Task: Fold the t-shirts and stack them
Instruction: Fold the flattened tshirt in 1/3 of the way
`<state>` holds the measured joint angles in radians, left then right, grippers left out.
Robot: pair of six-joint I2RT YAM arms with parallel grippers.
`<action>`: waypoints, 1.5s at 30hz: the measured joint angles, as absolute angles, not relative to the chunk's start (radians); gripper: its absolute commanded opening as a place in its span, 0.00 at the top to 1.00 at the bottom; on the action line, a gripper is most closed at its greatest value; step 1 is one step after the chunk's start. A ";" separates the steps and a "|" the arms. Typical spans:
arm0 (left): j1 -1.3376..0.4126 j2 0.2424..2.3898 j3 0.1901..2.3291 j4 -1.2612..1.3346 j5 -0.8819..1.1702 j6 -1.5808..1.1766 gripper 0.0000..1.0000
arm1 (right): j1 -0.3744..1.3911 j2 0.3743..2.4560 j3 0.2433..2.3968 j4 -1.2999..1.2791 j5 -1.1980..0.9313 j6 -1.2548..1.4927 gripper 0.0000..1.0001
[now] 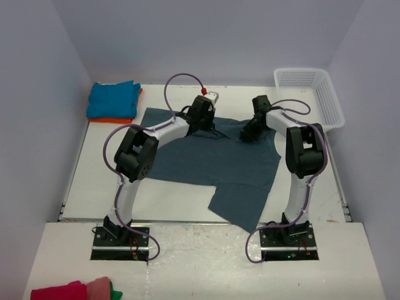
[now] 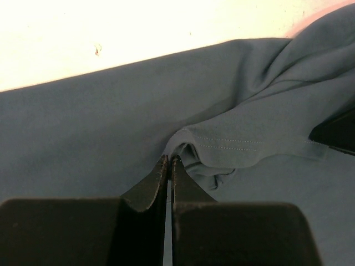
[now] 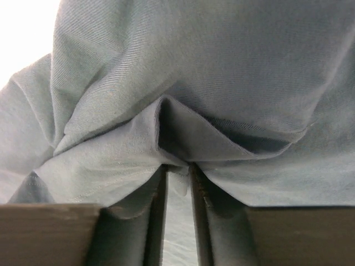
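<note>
- The slate-blue t-shirt point(image 1: 212, 169) is lying spread across the table point(image 1: 162, 203);
- the left gripper point(image 2: 168, 162) is pinching its hem, jaws clenched;
- the right gripper point(image 3: 177, 169) is nipping a raised fold, jaws nearly together;
- the turquoise t-shirt point(image 1: 112, 99) is sitting on the orange t-shirt point(image 1: 119, 119), far-left corner.

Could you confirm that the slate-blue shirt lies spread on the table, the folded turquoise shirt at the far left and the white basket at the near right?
One slip: the top view shows the white basket at the far right corner, not near. The slate-blue shirt and turquoise shirt are as you say.
</note>
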<state>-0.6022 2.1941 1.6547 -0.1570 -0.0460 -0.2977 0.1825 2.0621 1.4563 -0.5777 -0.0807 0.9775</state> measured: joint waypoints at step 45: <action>-0.683 2.175 1.538 -0.153 0.056 -0.348 1.00 | 0.223 1.714 1.279 -0.632 0.069 0.858 1.00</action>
